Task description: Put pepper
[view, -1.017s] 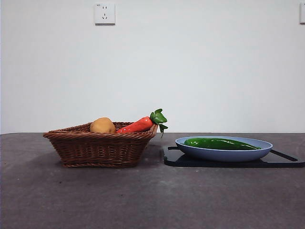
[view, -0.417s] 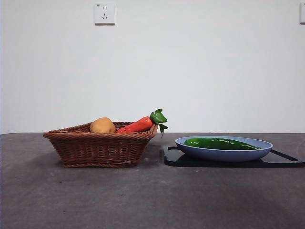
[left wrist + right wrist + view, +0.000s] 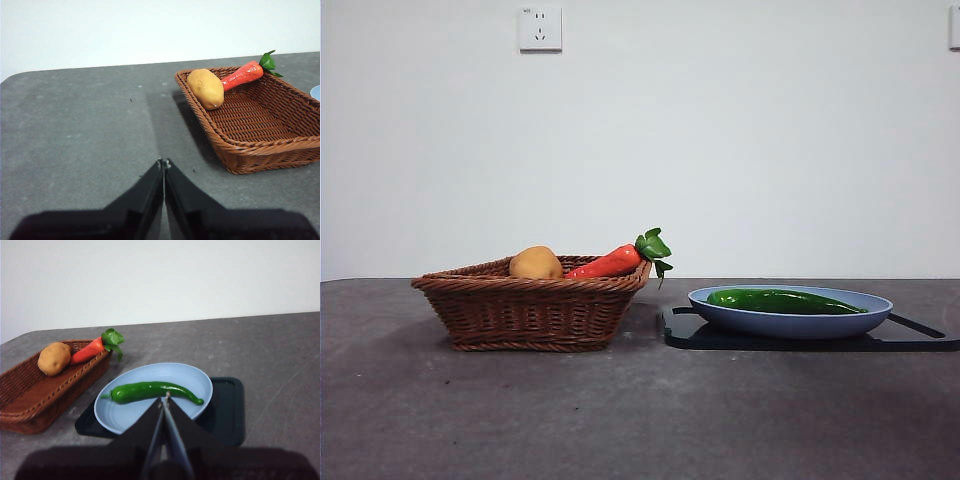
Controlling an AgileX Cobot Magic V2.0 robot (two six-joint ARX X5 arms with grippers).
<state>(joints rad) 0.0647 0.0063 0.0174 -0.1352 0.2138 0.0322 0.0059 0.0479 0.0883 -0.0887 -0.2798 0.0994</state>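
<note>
No text, label, brand, number or sign can be read in any view. The white wall socket (image 3: 540, 28) high on the far wall carries a tiny mark at its upper left corner, too small to make out.

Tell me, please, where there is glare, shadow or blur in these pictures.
Front view: sharp, with glare on the pepper and soft shadow beside the basket. Left wrist view: the basket shades the table. Right wrist view: slightly soft, and the shut right gripper is blurred.
</note>
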